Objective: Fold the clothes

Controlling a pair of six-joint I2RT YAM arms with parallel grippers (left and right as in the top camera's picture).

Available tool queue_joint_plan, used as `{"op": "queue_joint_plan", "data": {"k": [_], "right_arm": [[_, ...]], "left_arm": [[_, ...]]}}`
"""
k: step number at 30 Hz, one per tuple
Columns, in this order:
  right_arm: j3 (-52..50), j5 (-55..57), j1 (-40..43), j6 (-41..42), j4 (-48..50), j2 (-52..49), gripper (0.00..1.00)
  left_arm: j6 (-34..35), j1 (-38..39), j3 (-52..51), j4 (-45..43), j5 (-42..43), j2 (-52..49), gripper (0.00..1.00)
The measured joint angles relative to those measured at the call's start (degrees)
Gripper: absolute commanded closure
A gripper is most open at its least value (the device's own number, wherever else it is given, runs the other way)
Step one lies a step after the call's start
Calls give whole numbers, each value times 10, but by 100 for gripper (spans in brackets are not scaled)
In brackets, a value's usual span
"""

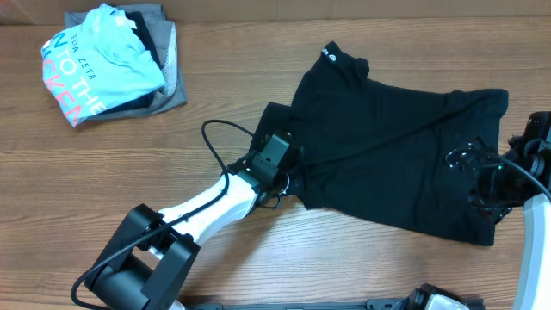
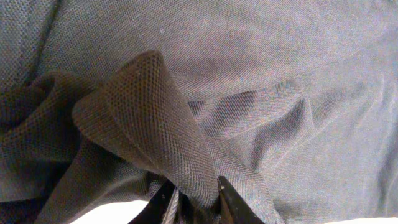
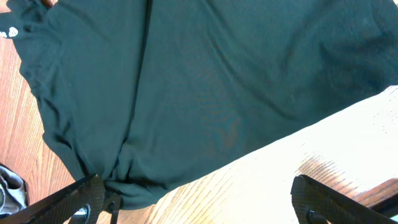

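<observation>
The black T-shirt lies spread and rumpled on the wooden table, neck with a small white logo at the far side. My left gripper is at the shirt's left edge. In the left wrist view it is shut on a raised fold of the black fabric. My right gripper hovers over the shirt's right end. In the right wrist view its fingers are wide open and empty over bare table, with the shirt's edge just beyond them.
A pile of folded clothes sits at the far left: a light blue tee with lettering on top of grey garments. The table's wood surface shows left of and in front of the shirt.
</observation>
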State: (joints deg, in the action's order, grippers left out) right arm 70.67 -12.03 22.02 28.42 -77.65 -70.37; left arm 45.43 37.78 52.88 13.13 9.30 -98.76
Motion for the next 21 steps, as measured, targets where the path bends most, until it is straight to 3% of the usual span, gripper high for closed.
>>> {"op": "queue_joint_plan", "data": {"k": [7, 21], "right_arm": [[0, 0, 0, -2, 0, 0, 0], [0, 11, 0, -2, -15, 0, 0]], "left_arm": [[-2, 0, 0, 2, 2, 0, 96], [-14, 0, 0, 14, -6, 14, 96]]}}
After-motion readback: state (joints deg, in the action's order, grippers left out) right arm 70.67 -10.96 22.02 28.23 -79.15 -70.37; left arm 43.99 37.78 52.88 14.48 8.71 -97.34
